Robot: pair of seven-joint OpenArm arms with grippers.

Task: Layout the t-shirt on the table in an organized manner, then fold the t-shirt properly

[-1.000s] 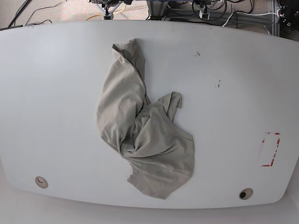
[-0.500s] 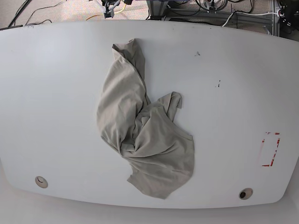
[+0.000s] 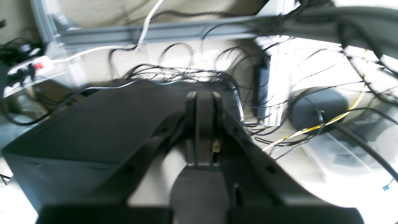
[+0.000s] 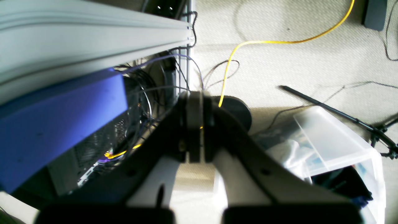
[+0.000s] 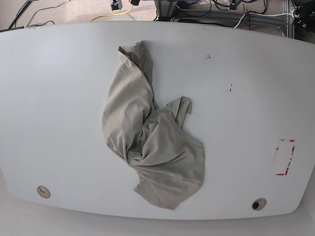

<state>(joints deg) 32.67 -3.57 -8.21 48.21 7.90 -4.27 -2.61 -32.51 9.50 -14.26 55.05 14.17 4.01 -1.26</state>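
Observation:
The t-shirt [image 5: 150, 137] lies crumpled in a twisted heap on the middle of the white table [image 5: 59, 98]. One end reaches toward the far edge and a wider bunch lies near the front edge. It shows in neither wrist view. My left gripper [image 3: 203, 96] is shut with nothing between its fingers and hangs over floor cables beyond the table. In the right wrist view, my right gripper [image 4: 195, 96] is also shut and empty above carpet and a yellow cable. Both are far from the t-shirt.
The table carries two round holes [image 5: 43, 191] [image 5: 259, 203], a red-outlined rectangle [image 5: 284, 157] at the right and dark specks [image 5: 208, 56]. Behind the table are tangled cables, a black box [image 3: 93, 124], a blue case [image 4: 62, 124] and a clear plastic bin [image 4: 335, 146].
The bits of both arms at the top edge of the base view have drawn back almost out of the picture. The t-shirt has not moved.

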